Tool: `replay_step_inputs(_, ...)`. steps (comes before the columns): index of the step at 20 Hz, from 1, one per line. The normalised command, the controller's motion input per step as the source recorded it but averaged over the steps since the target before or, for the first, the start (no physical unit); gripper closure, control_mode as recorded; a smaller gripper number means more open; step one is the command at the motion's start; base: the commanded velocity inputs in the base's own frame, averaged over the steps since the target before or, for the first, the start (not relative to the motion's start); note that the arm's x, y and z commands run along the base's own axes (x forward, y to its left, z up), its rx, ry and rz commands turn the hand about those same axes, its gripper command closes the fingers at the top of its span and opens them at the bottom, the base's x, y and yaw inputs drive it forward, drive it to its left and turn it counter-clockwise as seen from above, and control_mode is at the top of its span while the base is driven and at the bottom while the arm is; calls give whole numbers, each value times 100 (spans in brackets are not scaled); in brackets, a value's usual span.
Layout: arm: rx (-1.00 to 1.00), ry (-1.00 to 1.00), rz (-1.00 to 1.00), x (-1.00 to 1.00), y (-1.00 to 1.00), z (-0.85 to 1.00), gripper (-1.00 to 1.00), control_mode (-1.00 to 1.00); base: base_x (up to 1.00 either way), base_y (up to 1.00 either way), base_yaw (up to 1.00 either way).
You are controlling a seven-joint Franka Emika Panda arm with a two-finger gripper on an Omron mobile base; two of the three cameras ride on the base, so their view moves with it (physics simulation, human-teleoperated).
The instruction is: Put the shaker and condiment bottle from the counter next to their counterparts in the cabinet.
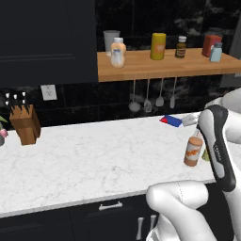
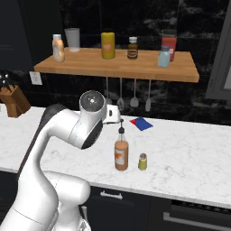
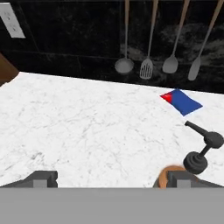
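Two things wait on the counter (image 2: 189,149): the condiment bottle (image 2: 121,155) stands upright near the front edge, and the shaker (image 2: 142,161) sits just beside it on the right of the right base view; neither is on the cabinet (image 2: 122,67) yet, where the pale blue shaker (image 2: 164,57) and the squat orange-and-white bottle (image 2: 57,48) stand well apart; the gripper (image 3: 111,178) is spread wide and holds nothing, its right fingertip close against the bottle's shoulder in the hand view; the risk, as I judge it, is a clip on that tall slim body or long neck, toppling it into the shaker; an off-centre closure could also squeeze the bottle sideways out of the jaws.
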Motion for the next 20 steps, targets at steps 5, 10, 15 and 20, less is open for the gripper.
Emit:
replay_step_inputs(5,0,-9,7,-41,-69,0,-100,-100,0,0,0)
replay_step_inputs(10,0,-11,3,-14,-68,0,-100,-100,0,0,0)
replay_step_inputs(15,0,0,8,2,-28,-14,-100,-100,0,0,0)
replay_step_inputs(20,0,-13,7,12,-9,-16,-100,-100,0,0,0)
